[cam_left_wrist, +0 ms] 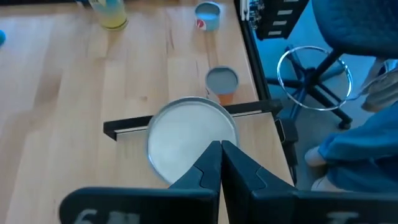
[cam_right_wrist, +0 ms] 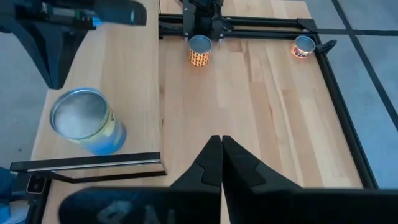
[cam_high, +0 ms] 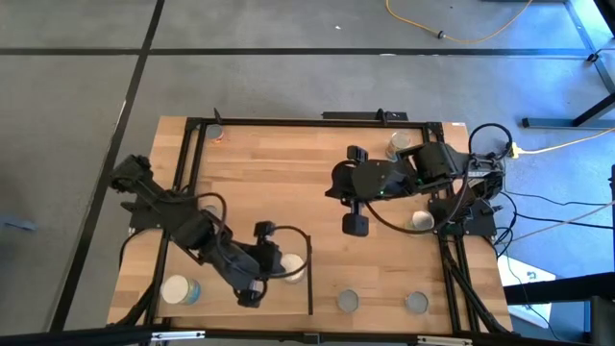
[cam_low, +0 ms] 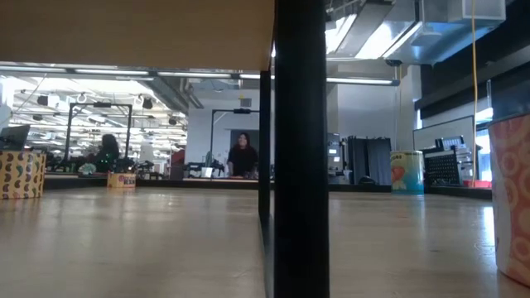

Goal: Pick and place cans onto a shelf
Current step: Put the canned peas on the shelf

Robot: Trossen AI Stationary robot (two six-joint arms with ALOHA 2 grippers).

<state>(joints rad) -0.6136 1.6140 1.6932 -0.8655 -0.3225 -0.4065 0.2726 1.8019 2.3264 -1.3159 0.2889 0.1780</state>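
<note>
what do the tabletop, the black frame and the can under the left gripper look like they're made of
Tabletop: pale wood, visibly planked with grain lines. Black frame: probably painted metal, thin straight matte bars. Can under the left gripper: shiny grey rim suggests metal; its flat whitish top could be plastic or foil.

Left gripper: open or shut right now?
Shut. In the left wrist view the left gripper has its fingers pressed together, empty, above a white-topped can.
</note>
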